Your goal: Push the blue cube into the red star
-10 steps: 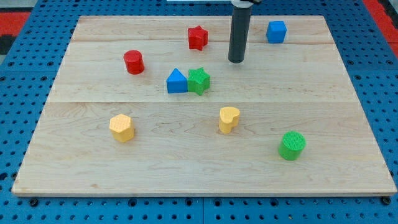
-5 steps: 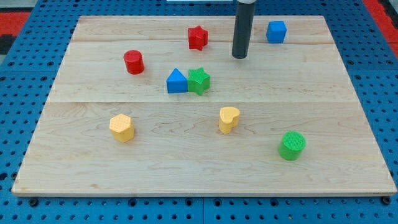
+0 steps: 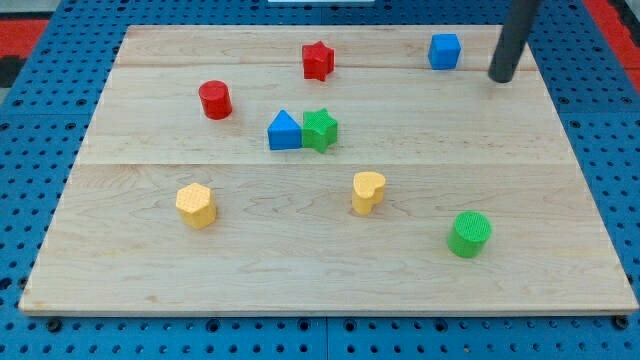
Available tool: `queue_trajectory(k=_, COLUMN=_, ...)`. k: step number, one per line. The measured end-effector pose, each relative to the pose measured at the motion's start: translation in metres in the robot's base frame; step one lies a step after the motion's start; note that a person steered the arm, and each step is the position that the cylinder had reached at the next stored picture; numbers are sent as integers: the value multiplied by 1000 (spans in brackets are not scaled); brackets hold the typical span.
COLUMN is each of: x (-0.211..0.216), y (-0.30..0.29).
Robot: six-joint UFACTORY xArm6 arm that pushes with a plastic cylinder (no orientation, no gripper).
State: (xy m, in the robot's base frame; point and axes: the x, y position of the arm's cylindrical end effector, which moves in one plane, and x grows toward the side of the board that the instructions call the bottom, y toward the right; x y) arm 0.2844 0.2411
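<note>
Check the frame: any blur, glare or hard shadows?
Camera view: my tip and its rod look slightly soft, right of the sharp blue cube; the red star is crisp too; lighting even, shadows faint, no glare on the board.

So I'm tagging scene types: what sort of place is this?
Probably a robotics lab bench, not a home. A wooden board sits on a blue pegboard, with small coloured blocks like the blue cube and red star, and my tip right of the cube.
</note>
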Motion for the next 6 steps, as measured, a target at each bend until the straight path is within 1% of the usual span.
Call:
queue_trajectory(k=1, x=-42, y=-25)
queue_trajectory(k=2, x=-57, y=-106)
queue_trajectory(k=3, x=-48, y=-164)
queue_trajectory(k=4, x=-12, y=-112)
queue_trajectory(k=5, x=-8, y=-131)
queue_trajectory(k=6, x=-11, y=-205)
